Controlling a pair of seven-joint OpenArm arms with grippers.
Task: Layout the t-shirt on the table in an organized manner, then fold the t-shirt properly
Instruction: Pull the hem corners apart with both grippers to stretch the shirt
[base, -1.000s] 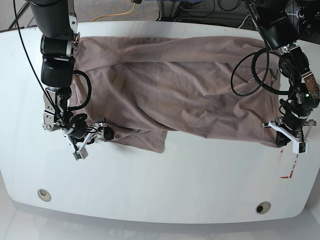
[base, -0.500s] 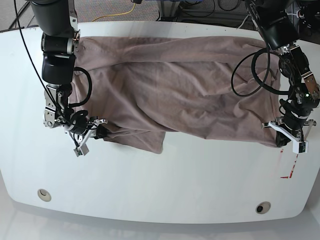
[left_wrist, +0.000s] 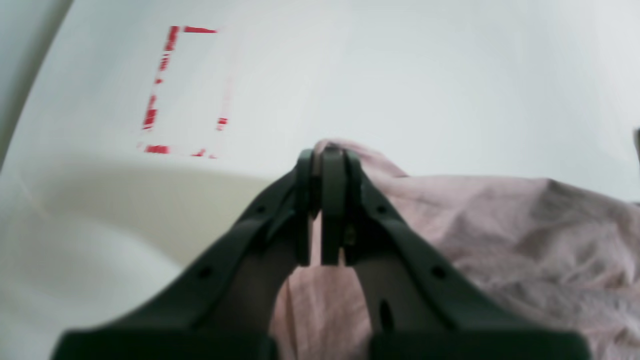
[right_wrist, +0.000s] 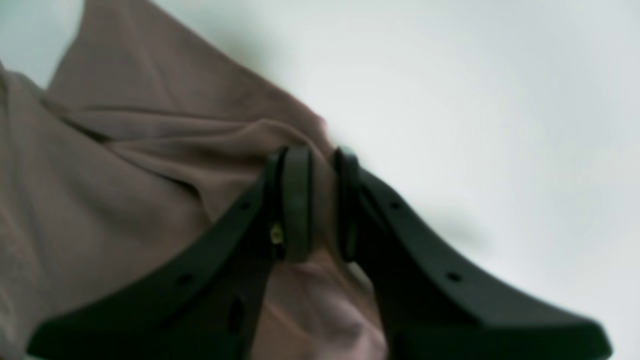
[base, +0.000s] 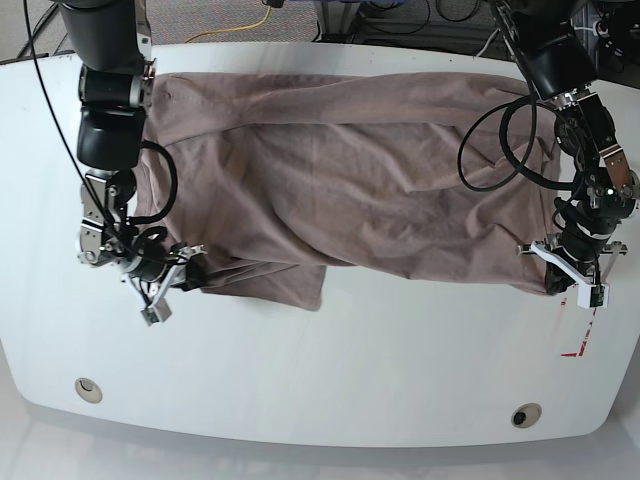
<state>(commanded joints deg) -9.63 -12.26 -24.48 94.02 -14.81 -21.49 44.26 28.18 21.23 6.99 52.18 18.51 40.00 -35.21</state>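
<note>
Currently I keep both grippers pinched on the near hem of the dusty mauve-brown cotton t-shirt (base: 340, 180), left gripper (left_wrist: 327, 155) by the white table's (base: 330, 380) red-taped edge, right gripper (right_wrist: 315, 160) opposite, so tension spreads it along the near edge.

The right hand (base: 188, 268) slid away from the red tape marks (base: 577, 350), dragging its pinched t-shirt (base: 340, 170) corner along; the left hand (base: 556, 272) edged slightly away from them, too.
</note>
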